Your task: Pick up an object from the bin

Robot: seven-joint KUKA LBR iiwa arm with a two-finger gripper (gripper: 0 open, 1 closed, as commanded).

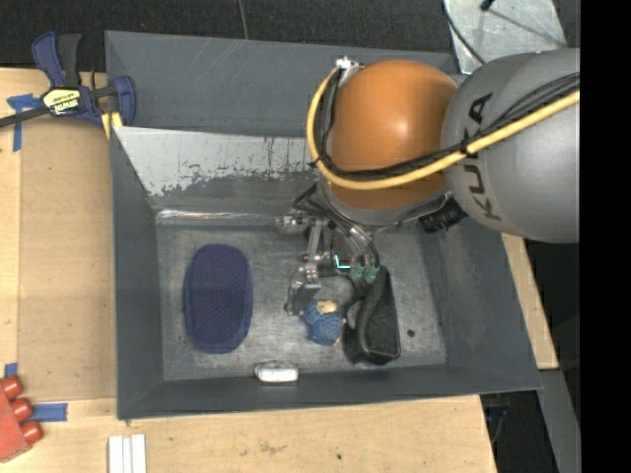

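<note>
- Hanging low inside the bin [135, 304], with the end effector [312, 299] sitting right above a small light-blue lump [322, 325] on the bin floor.
- Not being able to tell whether the end effector is apart or together, or whether it is touching the lump, with so many metal bits crowding that spot.
- Lying just to the right of the end effector, and pressing against the lump's side: a long black curved thing [376, 321].
- Resting well off to the left of the end effector: a dark blue oval pad [217, 297], flat on the floor.
- Lying below and a little left of the end effector, near the front wall: a small white piece [276, 371].
- Guessing that the blue lump is light and a bit squashy, giving a little when squeezed and not breaking.
- Thinking that the best place for taking hold is across its thick middle, squeezing gently.
- Keeping to the side away from the black thing, so as not to be grabbing both at once.
- Guessing that the black thing is rubbery, floppy and heavier, and maybe dragging along if caught.
</note>
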